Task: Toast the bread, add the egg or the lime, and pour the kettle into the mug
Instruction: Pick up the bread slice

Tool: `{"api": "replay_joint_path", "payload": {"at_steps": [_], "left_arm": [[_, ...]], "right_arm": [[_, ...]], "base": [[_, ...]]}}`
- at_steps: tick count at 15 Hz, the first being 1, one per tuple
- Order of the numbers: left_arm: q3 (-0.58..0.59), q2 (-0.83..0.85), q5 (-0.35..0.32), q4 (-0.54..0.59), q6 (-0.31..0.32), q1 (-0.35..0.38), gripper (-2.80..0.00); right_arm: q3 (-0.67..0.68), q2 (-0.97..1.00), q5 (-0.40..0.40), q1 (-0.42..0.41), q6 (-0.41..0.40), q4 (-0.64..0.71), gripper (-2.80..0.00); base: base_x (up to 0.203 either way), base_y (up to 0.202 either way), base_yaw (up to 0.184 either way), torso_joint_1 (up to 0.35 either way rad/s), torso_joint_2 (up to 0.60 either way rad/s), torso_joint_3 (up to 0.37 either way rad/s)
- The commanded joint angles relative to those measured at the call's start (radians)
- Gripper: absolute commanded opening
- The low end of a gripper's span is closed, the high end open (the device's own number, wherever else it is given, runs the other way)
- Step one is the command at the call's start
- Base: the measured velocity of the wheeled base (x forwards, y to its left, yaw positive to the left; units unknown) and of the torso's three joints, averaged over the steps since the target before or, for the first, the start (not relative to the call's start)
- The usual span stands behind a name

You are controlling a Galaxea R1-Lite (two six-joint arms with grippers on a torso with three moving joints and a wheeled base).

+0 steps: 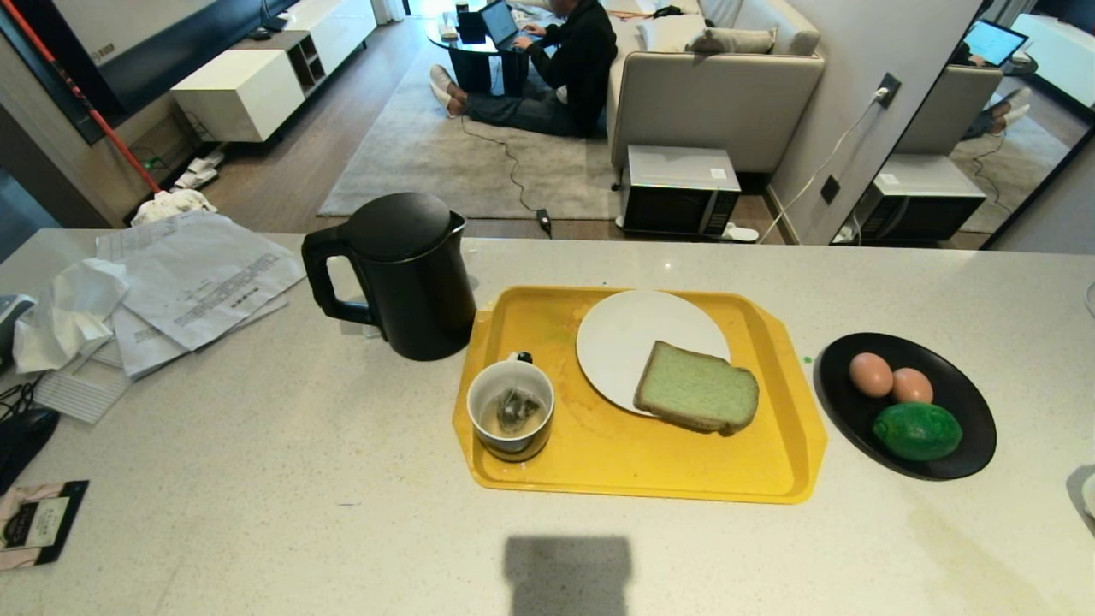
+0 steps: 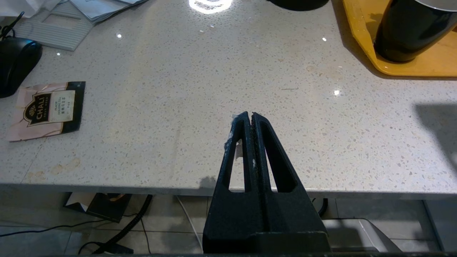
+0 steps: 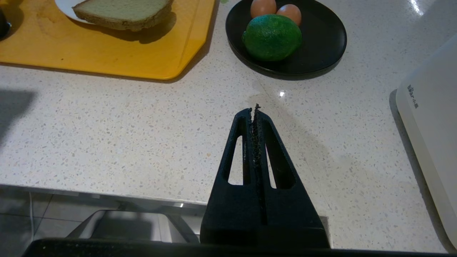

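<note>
1. We start with both arms parked at the near edge of the counter (image 1: 257, 479), outside the head view. The left gripper (image 2: 252, 115) has its fingers pressed together and holds nothing; the right gripper (image 3: 255, 109) is likewise closed and empty.

2. We judge the first step to be toasting, so our target is the bread (image 1: 696, 387). It lies flat, partly on the white plate (image 1: 633, 334) and partly overhanging onto the yellow tray (image 1: 633, 466).

3. The right gripper sits nearer the bread, so we would use it. We must part its fingers wide before approaching, since the slice is thick.

4. We aim for the overhanging crust edge, where there is room under the slice for a finger. The crumb looks soft, so we close gently to avoid crushing or tearing it.

5. A white appliance (image 3: 428, 135) stands at the right edge of the counter; we cannot tell whether it is the toaster, so we confirm before carrying the slice there.

6. We keep clear of the black dish (image 1: 967, 445) just right of the tray, which holds the lime (image 1: 917, 430) and two eggs; the egg (image 1: 871, 374) could roll if bumped.

7. We leave the kettle (image 1: 411, 274), left of the tray, and the mug (image 1: 511, 409), on the tray's left part with a tea bag inside, for later.
</note>
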Motion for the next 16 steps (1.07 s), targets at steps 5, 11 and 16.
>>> {"api": "replay_joint_path", "payload": {"at_steps": [5,11,16], "left_arm": [[0.0,0.001,0.002,-0.001,-0.002,0.0,-2.8],[0.0,0.001,0.002,-0.001,-0.002,0.0,-2.8],[0.0,0.0,0.002,-0.001,-0.002,0.0,-2.8]], "right_arm": [[0.002,0.0,0.0,0.0,0.002,0.0,-2.8],[0.002,0.0,0.0,0.0,0.002,0.0,-2.8],[0.002,0.0,0.0,0.0,0.0,0.0,-2.8]], "base": [[0.0,0.0,0.0,0.0,0.0,0.0],[0.0,0.0,0.0,0.0,0.0,0.0],[0.0,0.0,0.0,0.0,0.0,0.0]]}}
